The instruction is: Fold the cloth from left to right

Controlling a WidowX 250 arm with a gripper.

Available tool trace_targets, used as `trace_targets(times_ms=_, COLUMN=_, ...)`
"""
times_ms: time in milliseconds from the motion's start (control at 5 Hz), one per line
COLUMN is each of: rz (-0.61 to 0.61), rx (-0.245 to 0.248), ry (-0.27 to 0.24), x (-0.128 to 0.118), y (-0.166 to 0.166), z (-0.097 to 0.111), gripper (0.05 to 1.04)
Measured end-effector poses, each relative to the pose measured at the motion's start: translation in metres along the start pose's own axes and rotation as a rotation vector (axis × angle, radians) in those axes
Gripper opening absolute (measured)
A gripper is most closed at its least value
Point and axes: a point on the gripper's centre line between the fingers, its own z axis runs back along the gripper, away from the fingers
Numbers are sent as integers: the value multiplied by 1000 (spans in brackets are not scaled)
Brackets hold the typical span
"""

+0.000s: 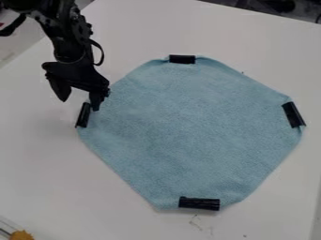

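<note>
Camera view: the blue cloth [188, 131] lies flat and unfolded across the middle and right of the white desk [50, 168], a black clip at its far, left, right and near edges. Above its left edge hangs the end effector [78, 97], fingers spread, one beside the left clip [83, 115]; whether they touch is hard to tell. The frame crops the arm [64, 35] at far left and an orange-yellow object [21, 235] at near left.

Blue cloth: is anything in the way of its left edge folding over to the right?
Nothing visible. Between the left black clip and the right black clip there is only the blue cloth itself, lying spread out.
</note>
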Motion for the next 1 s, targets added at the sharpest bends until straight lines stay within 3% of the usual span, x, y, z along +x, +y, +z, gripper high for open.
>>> trace_targets(times_ms=200, rz=-4, rx=-19, ry=29, x=-6, y=-3, z=-11, gripper=981)
trace_targets(times_ms=400, rz=4, rx=-14, ry=30, x=-6, y=-2, z=-14, gripper=871)
trace_targets(times_ms=600, rz=8, rx=-15, ry=34, x=-6, y=-2, z=-18, gripper=557)
trace_targets(times_ms=800, rz=9, rx=-26, ry=35, x=-3, y=-3, z=-19, gripper=306)
trace_targets(times_ms=1000, rz=-8, rx=-27, ry=36, x=-3, y=-3, z=-19, gripper=131)
